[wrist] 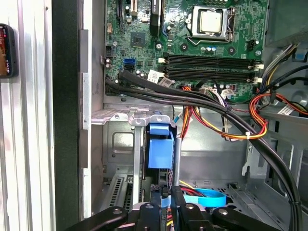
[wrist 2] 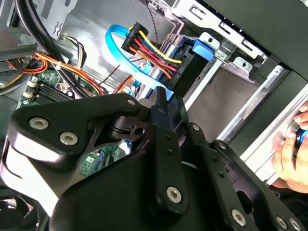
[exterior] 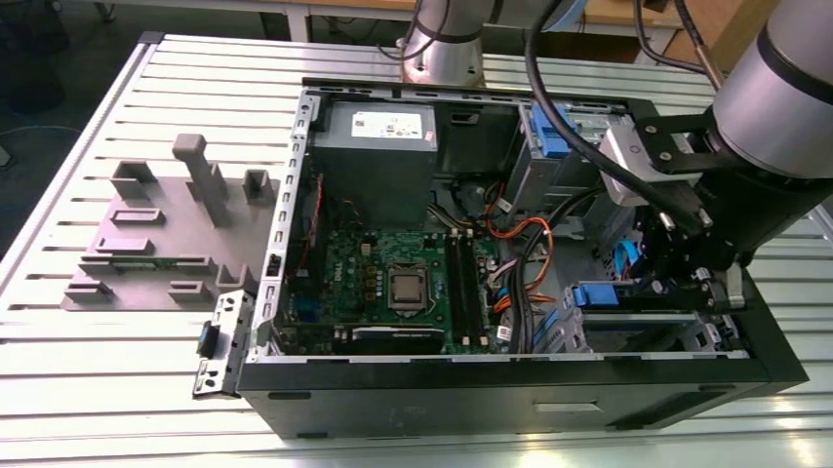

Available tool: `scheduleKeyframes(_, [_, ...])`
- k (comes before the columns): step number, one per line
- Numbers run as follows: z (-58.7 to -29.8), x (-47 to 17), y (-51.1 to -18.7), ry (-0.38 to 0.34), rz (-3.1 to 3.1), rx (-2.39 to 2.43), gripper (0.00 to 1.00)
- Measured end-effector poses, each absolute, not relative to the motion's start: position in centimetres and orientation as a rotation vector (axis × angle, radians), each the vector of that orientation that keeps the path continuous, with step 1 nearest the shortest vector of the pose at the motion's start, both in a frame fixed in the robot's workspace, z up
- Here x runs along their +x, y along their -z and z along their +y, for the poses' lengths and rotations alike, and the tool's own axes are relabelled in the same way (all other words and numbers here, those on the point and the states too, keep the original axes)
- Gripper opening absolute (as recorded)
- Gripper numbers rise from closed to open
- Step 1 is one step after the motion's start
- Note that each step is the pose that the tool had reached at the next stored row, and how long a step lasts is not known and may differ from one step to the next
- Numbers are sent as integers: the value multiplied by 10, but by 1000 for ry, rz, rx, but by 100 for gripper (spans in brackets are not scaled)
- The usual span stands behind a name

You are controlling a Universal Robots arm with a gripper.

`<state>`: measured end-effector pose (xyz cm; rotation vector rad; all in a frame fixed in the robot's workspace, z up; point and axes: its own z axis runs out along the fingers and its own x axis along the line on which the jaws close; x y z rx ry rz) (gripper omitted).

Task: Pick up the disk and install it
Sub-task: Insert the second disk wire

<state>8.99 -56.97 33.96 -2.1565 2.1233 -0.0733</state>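
The arm (exterior: 781, 88) reaches down into the open computer case (exterior: 521, 375) on the slatted tabletop (exterior: 78, 370). Its tool (exterior: 696, 278) sits low, just behind the upright disk (wrist: 160, 149) in its bay; whether it grips, I cannot tell.

Computer cases: one open black computer case (exterior: 521, 390) is sitting on the table.
Processor chips: one processor chip (wrist: 210, 21) is showing on the green board.
Power supply boxes: one grey power supply box (exterior: 375, 136) is sitting inside.
Grey holder stands: one grey holder stand (exterior: 163, 234) is lying beside the case.
Hands: one hand (wrist 2: 291, 154) is showing in the second wrist view.
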Motion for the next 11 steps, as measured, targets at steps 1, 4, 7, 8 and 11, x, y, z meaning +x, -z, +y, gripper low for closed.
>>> scheduleKeyframes(1, [-570, 90, -340, 73, 2123, -2156, 24])
scheduleKeyframes(4, [-570, 90, -340, 73, 2123, -2157, 24])
scheduleKeyframes(7, [-570, 90, -340, 73, 2123, -2157, 11])
scheduleKeyframes(8, [-570, 90, -340, 73, 2123, -2157, 11])
scheduleKeyframes(11, [-570, 90, -340, 73, 2123, -2157, 11])
